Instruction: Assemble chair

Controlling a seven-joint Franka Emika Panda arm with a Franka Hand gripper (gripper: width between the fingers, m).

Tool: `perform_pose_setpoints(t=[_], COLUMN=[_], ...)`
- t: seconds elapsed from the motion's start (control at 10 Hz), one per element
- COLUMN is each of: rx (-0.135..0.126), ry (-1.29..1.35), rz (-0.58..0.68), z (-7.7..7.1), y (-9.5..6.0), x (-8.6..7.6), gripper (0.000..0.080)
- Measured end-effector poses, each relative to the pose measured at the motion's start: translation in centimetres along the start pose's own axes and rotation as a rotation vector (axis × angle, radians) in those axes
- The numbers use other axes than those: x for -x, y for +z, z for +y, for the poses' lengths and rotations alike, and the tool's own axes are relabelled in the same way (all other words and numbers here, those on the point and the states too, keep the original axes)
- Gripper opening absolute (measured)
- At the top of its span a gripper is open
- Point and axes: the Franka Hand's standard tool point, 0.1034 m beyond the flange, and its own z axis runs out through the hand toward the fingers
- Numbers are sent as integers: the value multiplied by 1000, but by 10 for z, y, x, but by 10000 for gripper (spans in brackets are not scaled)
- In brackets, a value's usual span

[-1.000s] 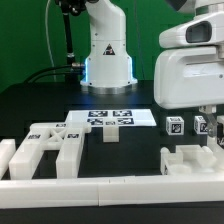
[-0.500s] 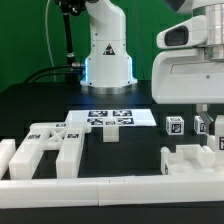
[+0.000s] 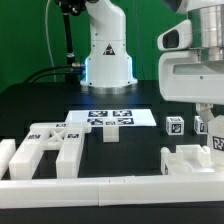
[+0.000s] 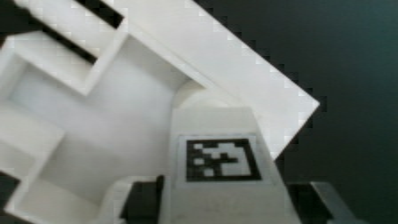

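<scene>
Chair is in loose blocky matte-white plastic parts with black-and-white square tags, spread along the near side of the black surface. Left frame-shaped white part lies near left, against the plain white border rail; three tags show on its top. Small white block-shaped leg stands centre, just on the near side of the marker board. Right frame-shaped white part lies near right, also at the rail. Small white tagged cube sits just beyond that right part, apart from it.

Pincer is pinching a white tagged leg block. In the wrist view the block sits between the two dark fingers, tag face toward the camera and jaws pressed on its two sides. White frame walls and a flat white slab lie below the block in that view; can't tell whether the block touches them.

In the exterior view the big white arm hand fills the top right; the pincer hangs under it at the right edge, over the far right end of the right frame-shaped part, and is partly cut off by the picture edge. Glossy white robot base stands far centre, beyond the marker board.
</scene>
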Motion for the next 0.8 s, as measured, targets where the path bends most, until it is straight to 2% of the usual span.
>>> perform_pose_setpoints(t=[0.2, 0.4, 0.5, 0.6, 0.7, 0.8], rx=[-24, -26, -27, -23, -23, -23], ry=[240, 272, 248, 138, -68, -302], rz=[-34, -41, -41, -32, -21, -18], z=[0, 0, 1, 0, -3, -2], y=[1, 1, 1, 1, 0, 2], x=[1, 2, 2, 2, 3, 0], gripper=[285, 285, 367, 515, 515, 620])
